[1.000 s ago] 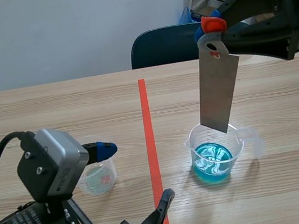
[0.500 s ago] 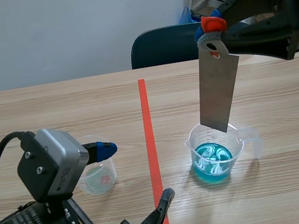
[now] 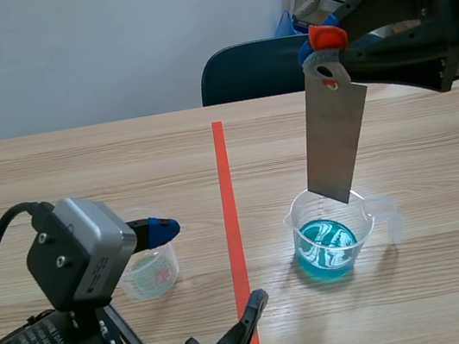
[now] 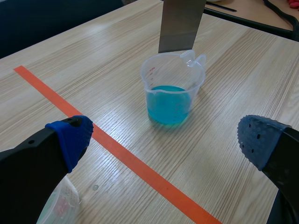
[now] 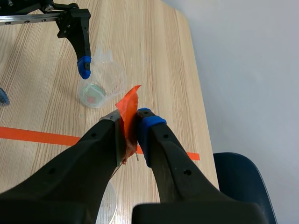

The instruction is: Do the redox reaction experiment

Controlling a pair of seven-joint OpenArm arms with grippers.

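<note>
Now I judge the step in hand to be the dipping: my right gripper [image 5: 131,122] is clamped tight on the orange tab [image 5: 128,105] at the top of the metal strip [image 3: 337,142], which hangs nearly upright over the beaker [image 3: 303,221] of blue solution [image 4: 167,105]. That beaker stands on the right half of the table [image 3: 456,276], beside the tape line [image 3: 226,190] and nearer my edge than the far one. The strip's lower edge sits about at the rim and has not reached the liquid. My left gripper [image 4: 166,137] is spread wide and holds nothing, low over the left half by the small beaker [image 3: 152,276]. Next I should lower the right arm straight down, keeping the strip inside the rim so it enters the solution without tipping the beaker
</note>
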